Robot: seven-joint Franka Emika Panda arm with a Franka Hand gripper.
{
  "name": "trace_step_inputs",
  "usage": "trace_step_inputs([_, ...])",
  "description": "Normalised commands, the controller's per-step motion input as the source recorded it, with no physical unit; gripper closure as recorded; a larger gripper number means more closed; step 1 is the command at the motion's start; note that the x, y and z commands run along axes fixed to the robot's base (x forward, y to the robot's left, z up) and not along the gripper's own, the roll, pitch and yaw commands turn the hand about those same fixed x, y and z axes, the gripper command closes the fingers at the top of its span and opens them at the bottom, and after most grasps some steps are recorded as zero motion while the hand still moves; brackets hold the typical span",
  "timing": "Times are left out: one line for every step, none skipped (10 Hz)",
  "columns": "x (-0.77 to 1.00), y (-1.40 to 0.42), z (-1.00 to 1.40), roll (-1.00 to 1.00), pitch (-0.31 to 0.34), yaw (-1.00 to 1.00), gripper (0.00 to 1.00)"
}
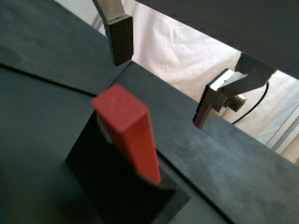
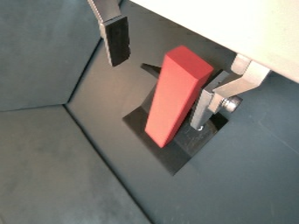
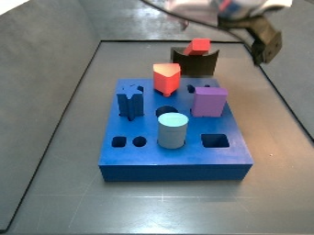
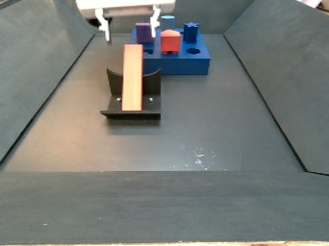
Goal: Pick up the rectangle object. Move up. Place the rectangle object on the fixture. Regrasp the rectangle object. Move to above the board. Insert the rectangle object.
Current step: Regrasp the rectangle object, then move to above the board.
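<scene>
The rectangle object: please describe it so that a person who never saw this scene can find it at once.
Start from the big blue board with pegs; just beside it stands the small dark fixture. The rectangle object leans in the fixture, with the open gripper above its upper end without touching. It is the only long, slim, plain red-orange bar; the other red piece is a short peg in the board.

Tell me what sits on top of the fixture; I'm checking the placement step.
The rectangle object leans on the fixture, its upper end below the open pincer fingers, untouched. Its lower end's seat in the fixture is hidden by the bar itself.
</scene>
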Motion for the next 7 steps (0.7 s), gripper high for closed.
trace_step_inputs([0.08, 0.01, -0.72, 0.07, -0.056, -0.04, 0.00])
trace_step_inputs([0.08, 0.01, -0.61, 0.07, -0.042, -0.04, 0.00])
trace_step_inputs([0.07, 0.00, -0.39, 0.07, -0.019, -0.03, 0.00])
trace_step_inputs([0.07, 0.00, -0.24, 0.07, -0.003, -0.03, 0.00])
trace_step_inputs([0.00, 0.00, 0.00, 0.00, 0.000, 0.00, 1.00])
trace_step_inputs([0.09, 0.05, 1.00, 0.32, -0.188, -0.31, 1.00])
trace_step_inputs([0.08, 0.04, 1.00, 0.31, -0.174, -0.31, 1.00])
